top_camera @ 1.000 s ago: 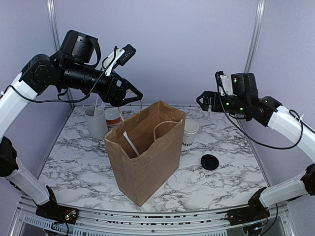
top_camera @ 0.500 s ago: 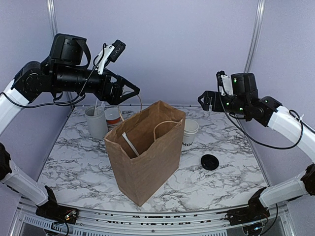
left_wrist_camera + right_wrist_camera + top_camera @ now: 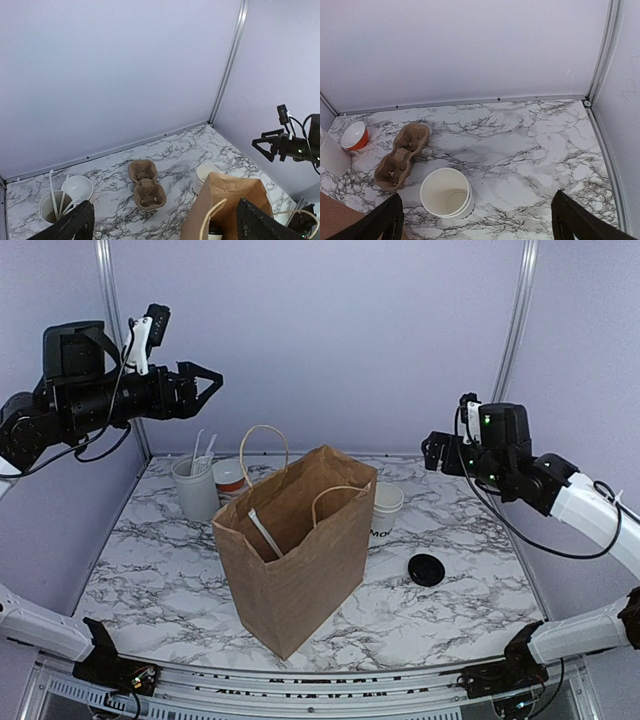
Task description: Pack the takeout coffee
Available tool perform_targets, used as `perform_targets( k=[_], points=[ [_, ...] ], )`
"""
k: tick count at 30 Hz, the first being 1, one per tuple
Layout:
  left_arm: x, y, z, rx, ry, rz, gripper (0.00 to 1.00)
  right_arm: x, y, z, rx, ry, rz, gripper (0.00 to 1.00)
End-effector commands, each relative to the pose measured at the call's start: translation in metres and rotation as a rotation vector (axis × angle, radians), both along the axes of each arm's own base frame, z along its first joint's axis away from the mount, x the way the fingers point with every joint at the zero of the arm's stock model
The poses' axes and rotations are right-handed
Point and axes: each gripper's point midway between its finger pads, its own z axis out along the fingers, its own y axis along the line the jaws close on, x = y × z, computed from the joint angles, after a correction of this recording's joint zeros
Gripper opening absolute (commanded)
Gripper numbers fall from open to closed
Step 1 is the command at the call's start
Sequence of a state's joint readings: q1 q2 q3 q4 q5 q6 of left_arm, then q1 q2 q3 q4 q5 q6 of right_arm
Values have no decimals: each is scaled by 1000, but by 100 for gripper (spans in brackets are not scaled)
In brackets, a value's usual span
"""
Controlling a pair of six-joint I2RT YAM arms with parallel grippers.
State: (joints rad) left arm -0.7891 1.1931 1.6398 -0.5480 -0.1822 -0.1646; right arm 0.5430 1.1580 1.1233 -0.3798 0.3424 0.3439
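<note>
The brown paper bag (image 3: pixel 300 565) stands open in the middle of the table, one handle (image 3: pixel 262 445) upright. Deep inside it the takeout coffee (image 3: pixel 214 233) shows only as a black lid over a bit of white cup in the left wrist view; the top view hides it. My left gripper (image 3: pixel 210 388) (image 3: pixel 167 227) is open and holds nothing, high up and left of the bag. My right gripper (image 3: pixel 432 452) (image 3: pixel 480 222) is open too and holds nothing, raised to the bag's right, over the lidless white cup (image 3: pixel 446 192).
The lidless cup (image 3: pixel 386 502) stands just behind the bag's right side. A loose black lid (image 3: pixel 427 569) lies to the right. A cardboard cup carrier (image 3: pixel 145 185) lies behind the bag. A utensil holder (image 3: pixel 195 490) and a small red bowl (image 3: pixel 230 478) stand at back left.
My left gripper opened fully, came off the bag's handle and drew back up and to the left. The handle now stands free. My right arm shifted slightly right.
</note>
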Motion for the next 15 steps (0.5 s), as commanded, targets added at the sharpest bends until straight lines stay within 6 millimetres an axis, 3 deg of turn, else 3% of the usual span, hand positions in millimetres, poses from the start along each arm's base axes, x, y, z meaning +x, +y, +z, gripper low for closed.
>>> perform_targets(
  k=[1,6,10,11,15],
  points=[
    [20,40,-1,-122,12,146,99,3,-21,7,-26,-93,-93,100],
    [42,74,-49,-151,106,240,99,-4,-34,-19,-24,-165,-133,91],
    [56,101,-96,-179,181,321,99,-9,-40,-40,-61,-205,-141,97],
    [59,109,-117,-182,212,345,99,-9,-43,-46,-78,-205,-152,99],
    [64,134,-163,-233,261,412,99,-5,-63,-85,-152,-161,-225,100]
  ],
)
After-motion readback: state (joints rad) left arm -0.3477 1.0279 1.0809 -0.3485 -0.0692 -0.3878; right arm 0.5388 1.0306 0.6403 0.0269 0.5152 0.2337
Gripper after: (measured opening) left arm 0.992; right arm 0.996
